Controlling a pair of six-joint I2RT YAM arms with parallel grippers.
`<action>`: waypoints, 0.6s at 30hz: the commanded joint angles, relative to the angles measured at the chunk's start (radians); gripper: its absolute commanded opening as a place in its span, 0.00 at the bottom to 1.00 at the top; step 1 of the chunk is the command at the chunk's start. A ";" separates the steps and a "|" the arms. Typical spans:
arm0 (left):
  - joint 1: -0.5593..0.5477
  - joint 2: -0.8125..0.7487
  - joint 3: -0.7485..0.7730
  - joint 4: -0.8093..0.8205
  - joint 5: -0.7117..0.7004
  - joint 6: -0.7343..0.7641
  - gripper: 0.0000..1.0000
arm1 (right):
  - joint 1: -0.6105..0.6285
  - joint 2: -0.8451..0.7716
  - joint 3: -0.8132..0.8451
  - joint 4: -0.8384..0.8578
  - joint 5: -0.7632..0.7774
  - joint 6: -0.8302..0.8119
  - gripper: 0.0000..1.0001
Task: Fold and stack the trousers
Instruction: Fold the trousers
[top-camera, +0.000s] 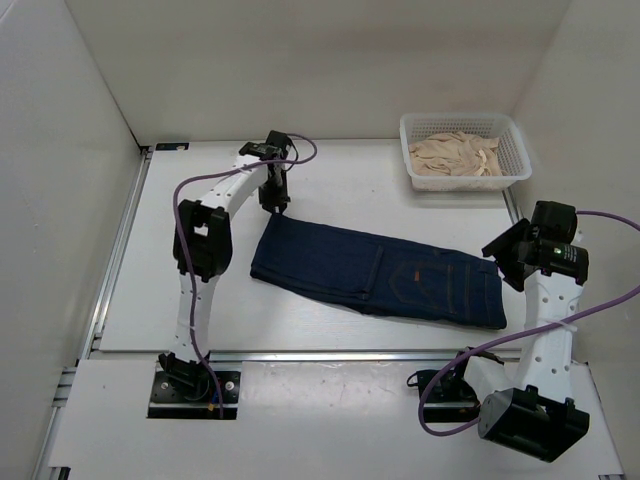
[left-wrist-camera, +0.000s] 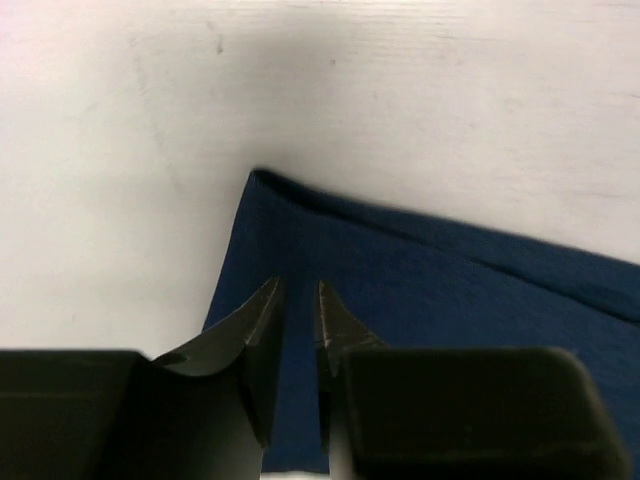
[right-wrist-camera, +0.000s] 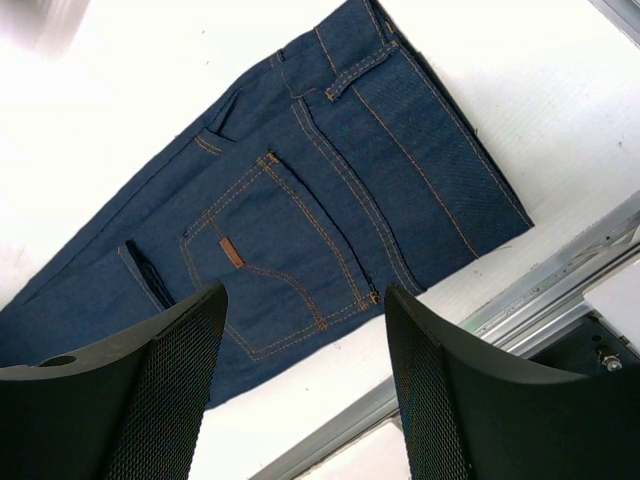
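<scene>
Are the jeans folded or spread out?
Folded. The trousers lie as one narrow band, with a leg hem doubled back beside the back pocket.

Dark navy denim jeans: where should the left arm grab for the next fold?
Probably the far corner of the left folded end of the dark navy denim jeans. Come down from above with the left end effector, one finger slid under the edge: the cloth lies flat on the white table, and that corner sits just beneath it.

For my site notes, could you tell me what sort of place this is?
Likely an enclosed robot test cell: white walls around a table, left arm and right arm bolted at its near edge, folded jeans laid out.
</scene>
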 joint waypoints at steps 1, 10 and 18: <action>0.005 -0.210 0.028 -0.039 -0.012 0.003 0.30 | 0.006 -0.014 0.040 -0.017 0.015 -0.014 0.69; 0.014 -0.494 -0.476 0.090 0.000 -0.013 0.10 | 0.006 -0.023 0.030 -0.008 0.006 -0.023 0.69; -0.004 -0.408 -0.696 0.197 -0.012 -0.076 0.10 | 0.006 -0.023 0.030 0.001 0.006 -0.023 0.69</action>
